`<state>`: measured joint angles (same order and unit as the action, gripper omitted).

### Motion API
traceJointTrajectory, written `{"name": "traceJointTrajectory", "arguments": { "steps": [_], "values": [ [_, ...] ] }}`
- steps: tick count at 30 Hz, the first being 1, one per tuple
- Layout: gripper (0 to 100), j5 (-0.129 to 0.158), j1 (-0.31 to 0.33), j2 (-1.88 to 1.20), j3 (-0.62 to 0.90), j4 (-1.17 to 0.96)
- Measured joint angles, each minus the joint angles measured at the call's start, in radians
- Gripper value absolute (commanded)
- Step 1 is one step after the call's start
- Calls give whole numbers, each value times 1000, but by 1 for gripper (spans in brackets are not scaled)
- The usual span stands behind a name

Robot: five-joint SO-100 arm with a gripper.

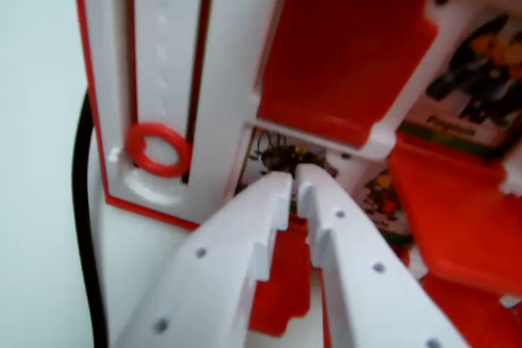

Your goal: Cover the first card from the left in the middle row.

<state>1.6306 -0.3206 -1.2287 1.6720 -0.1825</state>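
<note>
Just past fingers [294,177]: card [273,152].

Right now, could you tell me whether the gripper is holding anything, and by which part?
Nothing appears held: the gripper has its fingertips nearly together with nothing visible between them.

A pale tabletop [37,120] is being shown along the wrist view's left. A white, red-edged game board [163,79] is being carried directly on it, and a black cable [84,201] is being seen running along the board's left edge.
</note>
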Motion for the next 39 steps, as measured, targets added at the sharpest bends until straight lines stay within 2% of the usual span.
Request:
{"name": "traceJointTrajectory", "arguments": {
  "steps": [11,16,23,26,32,39],
  "values": [
    [0,2,-6,-417,305,-44],
    [0,2,51,-726,456,-170],
    [0,-2,126,-1246,611,-479],
    [0,-15,161,-1453,627,-623],
    [0,-31,184,-1807,627,-907],
    [0,-38,221,-2026,594,-1172]
  ]
}}
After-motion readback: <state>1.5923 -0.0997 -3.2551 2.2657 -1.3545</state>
